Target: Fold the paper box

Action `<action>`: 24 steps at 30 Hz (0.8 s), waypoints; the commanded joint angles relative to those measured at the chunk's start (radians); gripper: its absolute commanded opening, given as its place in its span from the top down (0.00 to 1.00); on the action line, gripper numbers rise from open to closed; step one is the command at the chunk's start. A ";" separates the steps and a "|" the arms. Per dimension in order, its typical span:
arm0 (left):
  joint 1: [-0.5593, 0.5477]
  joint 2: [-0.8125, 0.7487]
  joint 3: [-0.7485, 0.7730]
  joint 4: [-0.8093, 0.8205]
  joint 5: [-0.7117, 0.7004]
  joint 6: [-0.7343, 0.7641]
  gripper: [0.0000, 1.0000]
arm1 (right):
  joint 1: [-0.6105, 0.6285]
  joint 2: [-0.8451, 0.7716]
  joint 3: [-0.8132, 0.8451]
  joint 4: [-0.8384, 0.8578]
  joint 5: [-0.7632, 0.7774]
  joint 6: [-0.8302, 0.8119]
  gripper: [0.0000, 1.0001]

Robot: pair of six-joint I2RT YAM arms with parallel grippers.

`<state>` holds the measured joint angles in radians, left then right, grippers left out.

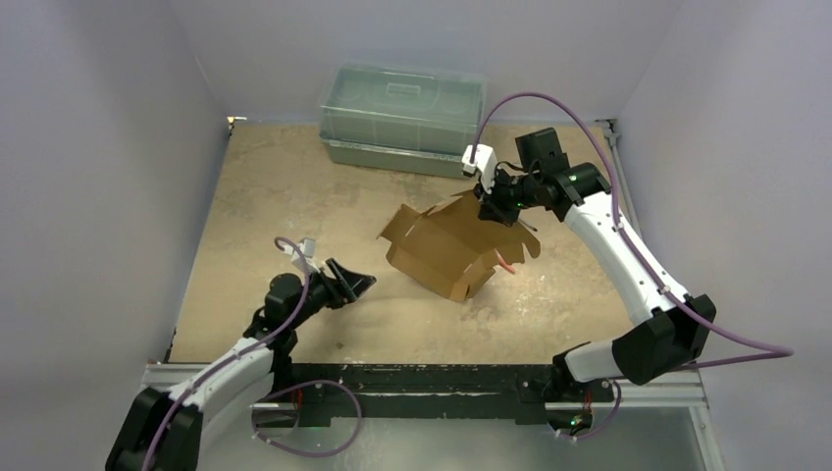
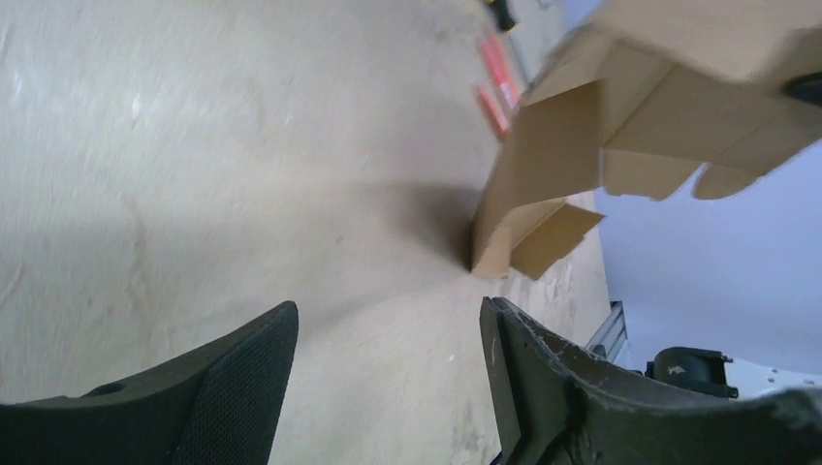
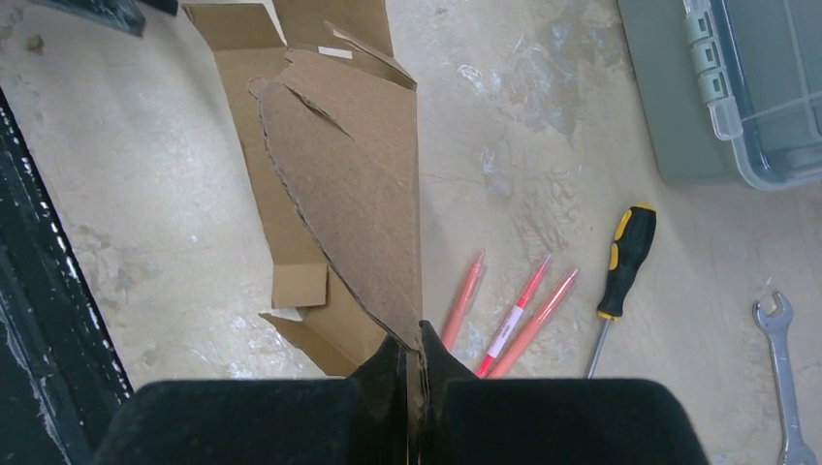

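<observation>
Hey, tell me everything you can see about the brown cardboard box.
The plain brown thin-cardboard box is half-formed, open, with scallop-edged flaps sticking out. It sits tilted mid-table, lower edge on the beige tabletop. The right hand, shut, pinches an upper flap; the open left hand is not touching it.

Overhead plus two close wrist views, paper box [image 1: 446,253] in all.

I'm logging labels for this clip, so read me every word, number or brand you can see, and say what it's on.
No text can be read in any view.
White label on the middle pen: too small to read.
Paper box: plain brown, no print showing.
Plastic bin, screwdriver and wrench: no legible marks.
</observation>
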<state>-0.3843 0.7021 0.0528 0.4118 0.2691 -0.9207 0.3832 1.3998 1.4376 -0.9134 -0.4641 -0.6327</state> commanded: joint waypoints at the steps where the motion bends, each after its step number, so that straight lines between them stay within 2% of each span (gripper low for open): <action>1: -0.017 0.149 -0.034 0.414 0.071 -0.129 0.32 | -0.001 -0.029 -0.011 0.024 -0.028 0.043 1.00; 9: -0.181 0.246 0.036 0.417 -0.036 -0.080 0.32 | -0.001 -0.018 -0.079 0.091 0.001 0.082 1.00; 15: -0.232 0.347 0.082 0.415 -0.109 -0.102 0.36 | -0.001 -0.015 -0.075 0.091 -0.025 0.088 1.00; 22: -0.350 0.458 0.153 0.405 -0.231 -0.115 0.49 | 0.000 -0.025 -0.093 0.110 -0.017 0.095 1.00; 24: -0.381 0.490 0.166 0.412 -0.258 -0.121 0.58 | 0.000 -0.021 -0.096 0.114 -0.012 0.101 1.00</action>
<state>-0.7094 1.1481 0.1658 0.7715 0.1001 -1.0279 0.3832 1.3991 1.3506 -0.8379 -0.4637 -0.5526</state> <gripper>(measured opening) 0.488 0.008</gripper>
